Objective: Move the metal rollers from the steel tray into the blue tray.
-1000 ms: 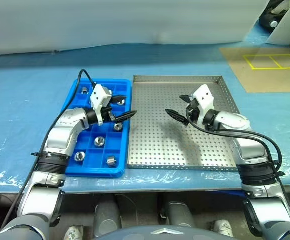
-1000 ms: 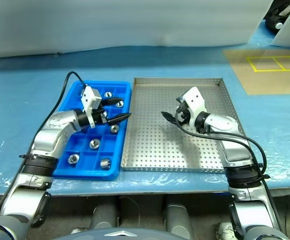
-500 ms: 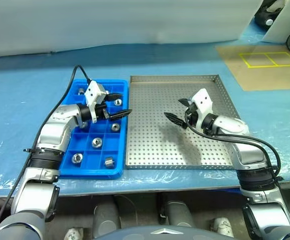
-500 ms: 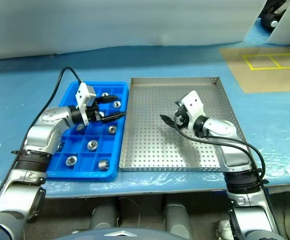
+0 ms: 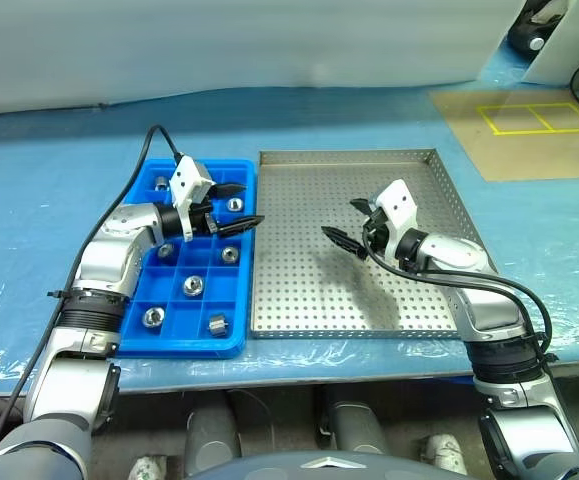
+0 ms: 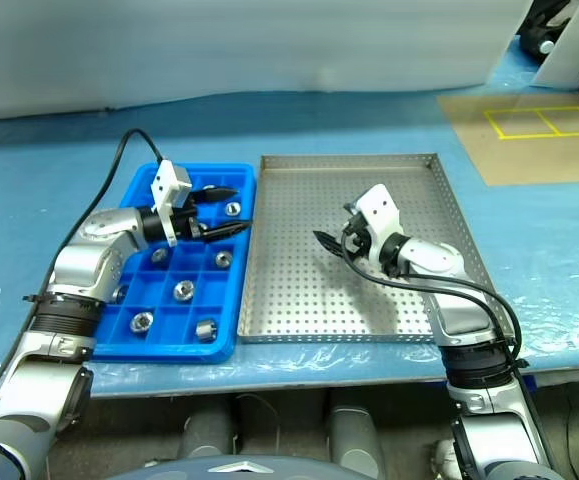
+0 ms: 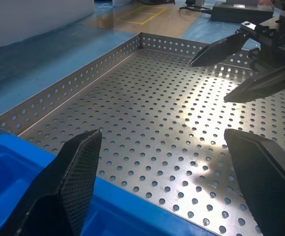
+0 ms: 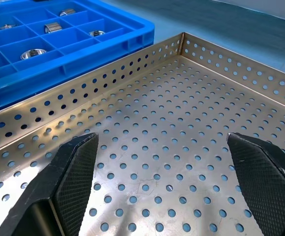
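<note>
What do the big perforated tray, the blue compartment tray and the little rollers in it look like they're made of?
Large perforated steel tray: bare sheet metal, going by its dull silver glare. Bright blue compartment tray: likely moulded plastic, with uniform colour and soft gloss. Small shiny metal rollers: polished metal, probably steel, with bright highlights.

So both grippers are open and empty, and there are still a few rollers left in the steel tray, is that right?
Not quite. The steel tray holds no rollers; its perforated floor is bare in the left eye view. The metal rollers sit in the blue tray. The left gripper and right gripper are open and empty.
</note>
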You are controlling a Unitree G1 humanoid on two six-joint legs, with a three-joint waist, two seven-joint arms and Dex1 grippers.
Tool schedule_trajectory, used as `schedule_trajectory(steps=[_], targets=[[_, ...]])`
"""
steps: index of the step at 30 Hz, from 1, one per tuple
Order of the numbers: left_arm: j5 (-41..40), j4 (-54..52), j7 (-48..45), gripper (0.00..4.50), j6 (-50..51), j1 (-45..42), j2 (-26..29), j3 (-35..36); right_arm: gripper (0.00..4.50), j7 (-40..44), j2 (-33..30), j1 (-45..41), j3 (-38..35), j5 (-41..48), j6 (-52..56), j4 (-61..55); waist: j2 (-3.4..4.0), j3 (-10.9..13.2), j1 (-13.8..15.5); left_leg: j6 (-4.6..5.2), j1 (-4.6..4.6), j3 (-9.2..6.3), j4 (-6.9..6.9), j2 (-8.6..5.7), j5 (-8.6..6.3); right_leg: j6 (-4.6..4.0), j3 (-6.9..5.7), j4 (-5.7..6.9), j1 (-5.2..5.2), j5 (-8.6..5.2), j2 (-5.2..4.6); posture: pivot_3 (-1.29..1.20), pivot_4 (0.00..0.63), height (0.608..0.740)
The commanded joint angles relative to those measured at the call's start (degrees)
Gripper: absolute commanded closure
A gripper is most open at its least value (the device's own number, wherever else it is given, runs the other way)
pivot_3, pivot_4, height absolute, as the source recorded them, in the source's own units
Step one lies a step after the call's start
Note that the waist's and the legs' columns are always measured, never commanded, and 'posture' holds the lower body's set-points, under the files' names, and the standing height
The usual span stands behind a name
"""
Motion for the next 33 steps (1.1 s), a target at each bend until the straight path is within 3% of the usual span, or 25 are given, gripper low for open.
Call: schedule_trajectory(steps=[1, 33], targets=[[-0.4, -1.7, 0.1, 0.26, -0.4, -0.7, 0.7, 1.2, 0.17, 0.1, -0.2, -1.1, -0.1, 0.3, -1.5, -1.0, 0.00, 0.0, 0.0, 0.00, 0.00, 0.00, 0.00, 0.00, 0.00, 0.00, 0.00, 0.00, 0.00, 0.00, 0.00, -0.31, 0.150, 0.740], [-2.8, -12.0, 3.8, 0.26, 4.3, 6.7, 4.5, 4.7, 0.17, 4.5, 2.1, -6.4, 4.9, -0.1, -5.4, 6.7, 0.01, 0.0, 0.4, 0.01, -0.03, 0.01, -0.03, 0.01, -0.01, 0.00, -0.01, 0.00, -0.04, 0.00, -0.01, -0.16, 0.150, 0.740]])
